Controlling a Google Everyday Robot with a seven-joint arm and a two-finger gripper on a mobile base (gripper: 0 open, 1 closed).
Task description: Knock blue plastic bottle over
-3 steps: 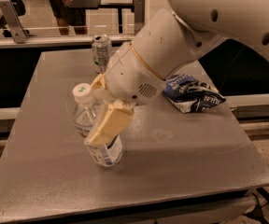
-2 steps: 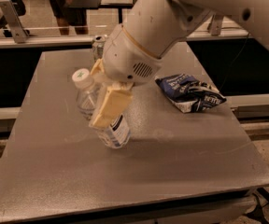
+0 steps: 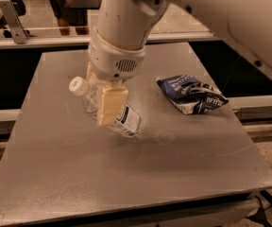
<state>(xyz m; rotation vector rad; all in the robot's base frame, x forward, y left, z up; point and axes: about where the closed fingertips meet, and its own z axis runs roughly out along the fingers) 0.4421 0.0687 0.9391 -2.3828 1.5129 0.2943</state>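
Note:
The blue plastic bottle [image 3: 126,120] is a small clear water bottle with a white cap and a white-and-blue label. It leans steeply on the grey table [image 3: 140,174], left of centre, with its cap up to the left and its base down to the right. My gripper [image 3: 104,105] comes down from the white arm [image 3: 122,27] right at the bottle and covers the bottle's middle.
A dark blue snack bag [image 3: 192,94] lies on the table to the right of the bottle. The table's edges run well away from the bottle on the left and at the front. A railing and a person's legs show behind the table.
The arm has swung left and toward the back. The bottle has tipped from nearly upright to a steep lean, cap toward the left. The drink can is now hidden behind the arm.

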